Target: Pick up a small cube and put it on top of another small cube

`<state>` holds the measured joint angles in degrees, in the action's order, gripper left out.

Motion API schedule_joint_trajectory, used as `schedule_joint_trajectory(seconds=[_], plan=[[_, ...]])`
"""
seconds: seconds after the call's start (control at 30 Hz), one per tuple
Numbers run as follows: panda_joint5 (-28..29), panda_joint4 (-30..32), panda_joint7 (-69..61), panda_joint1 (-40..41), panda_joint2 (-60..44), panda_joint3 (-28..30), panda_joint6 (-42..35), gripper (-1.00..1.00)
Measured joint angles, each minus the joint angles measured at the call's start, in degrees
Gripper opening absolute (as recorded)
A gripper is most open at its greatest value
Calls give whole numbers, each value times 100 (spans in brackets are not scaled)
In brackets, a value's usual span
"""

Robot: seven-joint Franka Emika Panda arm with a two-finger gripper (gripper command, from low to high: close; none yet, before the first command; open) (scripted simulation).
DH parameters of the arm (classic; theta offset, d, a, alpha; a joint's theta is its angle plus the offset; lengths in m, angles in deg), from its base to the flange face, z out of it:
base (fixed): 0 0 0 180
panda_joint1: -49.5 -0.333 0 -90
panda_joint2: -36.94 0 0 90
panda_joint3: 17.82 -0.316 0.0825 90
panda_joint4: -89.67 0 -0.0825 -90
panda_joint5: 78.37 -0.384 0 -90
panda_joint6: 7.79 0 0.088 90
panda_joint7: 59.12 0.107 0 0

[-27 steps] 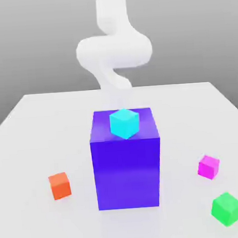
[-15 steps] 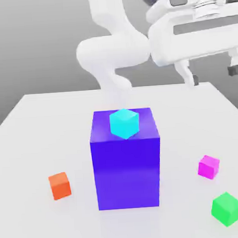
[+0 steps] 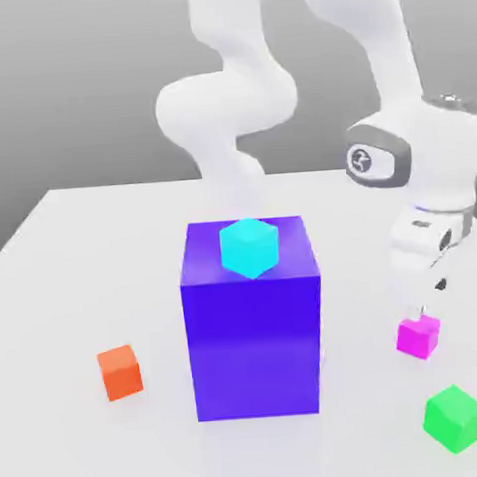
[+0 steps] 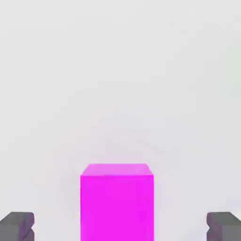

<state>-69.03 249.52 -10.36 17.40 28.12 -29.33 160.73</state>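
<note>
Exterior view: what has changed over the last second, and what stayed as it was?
The arm swung in and came down at the exterior view's right; its claw now hangs open straight over the magenta cube, fingertips wide of its sides, nothing held. The magenta cube, orange cube, green cube and the cyan cube on the blue block stayed put.

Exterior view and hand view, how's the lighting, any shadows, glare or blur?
Exterior view: soft, even light, faint shadows under the cubes, a dim reflection on the table below the purple block. Hand view: the pink cube is sharp and flat-lit between the open gripper fingers, the table washed out white.
</note>
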Motion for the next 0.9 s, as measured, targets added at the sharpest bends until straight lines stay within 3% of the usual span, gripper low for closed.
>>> schedule_joint_trajectory(seconds=[0.1, 0.13, 0.4, 0.6, 0.9], plan=[[399, -121, 310, -476, -617, 568, 492, 0], [456, -154, 360, -603, -783, 707, 627, -100], [416, -130, 326, -554, -672, 646, 541, -100], [-607, 77, -472, -280, 462, 143, -376, -100], [-677, -1287, -2241, 418, 199, 334, -1485, -100]])
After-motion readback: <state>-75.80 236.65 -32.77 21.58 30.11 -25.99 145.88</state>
